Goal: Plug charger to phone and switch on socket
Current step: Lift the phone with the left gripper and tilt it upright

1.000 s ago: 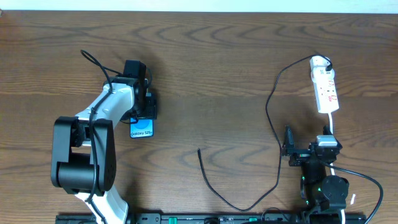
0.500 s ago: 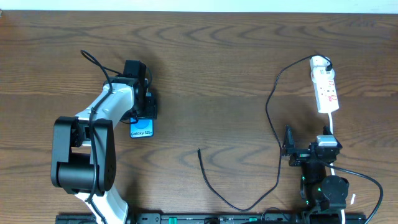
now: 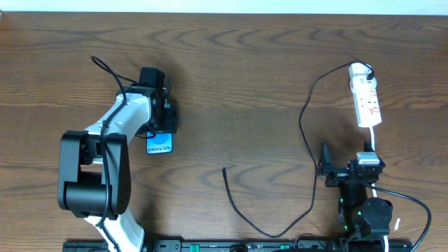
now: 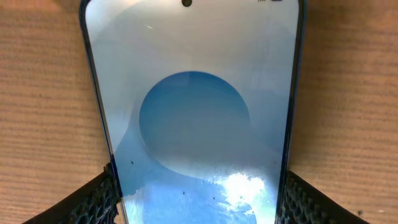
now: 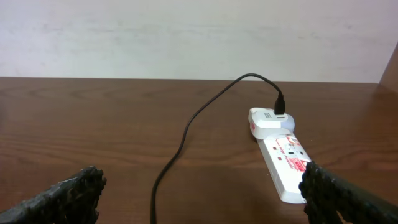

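Observation:
The phone lies flat on the table with its blue screen up; it fills the left wrist view. My left gripper has a finger pressed against each long edge of the phone. The charger, a thin black cable, runs from a white adapter on the far end of the socket down in a loop to its free tip mid-table. My right gripper is wide open and empty just short of the socket, with the cable running ahead of it.
The white cord of the socket runs back along the right arm. The robots' own black cables run along the two arms. A pale wall stands behind the table.

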